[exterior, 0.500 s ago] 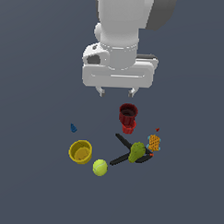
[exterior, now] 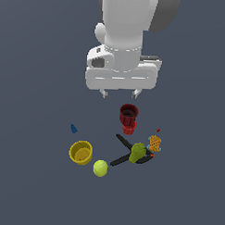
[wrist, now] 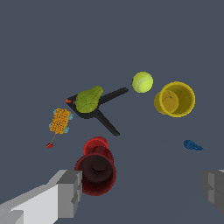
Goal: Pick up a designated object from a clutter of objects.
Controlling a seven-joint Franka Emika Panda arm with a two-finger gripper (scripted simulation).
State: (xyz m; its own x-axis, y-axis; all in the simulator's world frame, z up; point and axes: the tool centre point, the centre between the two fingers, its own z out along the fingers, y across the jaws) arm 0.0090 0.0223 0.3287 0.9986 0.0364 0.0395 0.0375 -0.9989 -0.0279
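Note:
The designated object is an olive-green lumpy pear (exterior: 137,153) (wrist: 89,99) lying on a black clamp (exterior: 124,149) (wrist: 105,109) in the clutter. My gripper (exterior: 120,93) (wrist: 142,192) hangs open above the floor, behind the dark red cups (exterior: 128,116) (wrist: 96,168) in the exterior view, with nothing between its fingers (wrist: 65,194). The pear lies well beyond the cups from the gripper. A yellow-green ball (exterior: 100,168) (wrist: 142,82) sits apart from the pear, on the exterior view's left of it.
A yellow cup (exterior: 80,152) (wrist: 175,99) stands upright near the ball. An orange block (exterior: 154,143) (wrist: 60,120) is beside the clamp with a tiny red bit (wrist: 49,145). A small blue piece (exterior: 74,128) (wrist: 192,145) lies apart.
The gripper and arm have barely shifted; the objects lie as before.

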